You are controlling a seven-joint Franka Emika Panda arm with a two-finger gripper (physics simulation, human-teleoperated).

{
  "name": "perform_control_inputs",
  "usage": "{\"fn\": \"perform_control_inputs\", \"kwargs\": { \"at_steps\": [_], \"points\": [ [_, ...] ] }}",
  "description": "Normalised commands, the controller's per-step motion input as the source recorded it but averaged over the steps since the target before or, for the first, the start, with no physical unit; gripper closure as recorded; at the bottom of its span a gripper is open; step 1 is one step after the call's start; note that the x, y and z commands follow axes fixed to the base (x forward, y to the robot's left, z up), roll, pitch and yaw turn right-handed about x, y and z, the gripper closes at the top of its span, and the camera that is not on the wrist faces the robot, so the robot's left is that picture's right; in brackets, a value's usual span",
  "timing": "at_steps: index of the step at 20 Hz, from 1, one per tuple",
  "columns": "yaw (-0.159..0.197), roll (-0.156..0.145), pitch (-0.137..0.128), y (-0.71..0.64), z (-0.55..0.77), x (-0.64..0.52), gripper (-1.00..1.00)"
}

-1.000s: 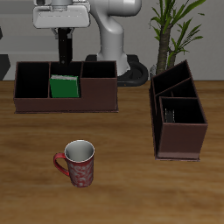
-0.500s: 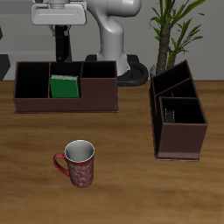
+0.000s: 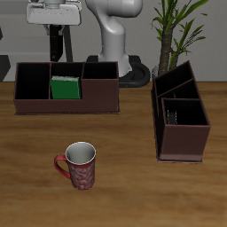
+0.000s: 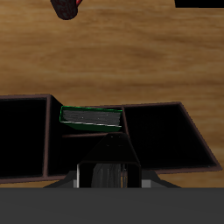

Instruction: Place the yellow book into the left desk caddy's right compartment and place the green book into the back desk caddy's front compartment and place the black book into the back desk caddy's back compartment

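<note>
The back desk caddy (image 3: 66, 105) is a wide dark box at the table's back. The green book (image 3: 65, 88) stands upright in its front middle compartment and also shows in the wrist view (image 4: 90, 116). My gripper (image 3: 55, 32) hangs above the caddy's back part, shut on the black book (image 3: 55, 46), which hangs upright below it, clear of the caddy. In the wrist view the black book (image 4: 112, 150) fills the space between the jaws of my gripper (image 4: 105, 173). The left desk caddy (image 3: 182, 140) stands apart beside the plant. The yellow book is most likely the one whose edge shows dimly inside the left desk caddy.
A red patterned mug (image 3: 78, 165) stands on the wooden table near its front edge. A potted plant (image 3: 177, 27) rises behind the left desk caddy. The robot's base (image 3: 113, 44) stands behind the back caddy.
My gripper has risen a little and shifted sideways along the back caddy, away from the robot's base, with the black book in it. The green book and the mug have not moved.
</note>
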Motion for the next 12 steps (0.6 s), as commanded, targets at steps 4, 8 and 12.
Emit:
{"fn": "perform_control_inputs", "kwargs": {
  "at_steps": [4,8,12],
  "points": [
    [0.057,0.025,0.040,0.17,-0.12,-0.07,1.00],
    [0.223,0.011,0.045,0.22,-0.02,0.02,1.00],
    [0.245,-0.028,0.053,0.11,-0.02,0.13,1.00]
  ]
}}
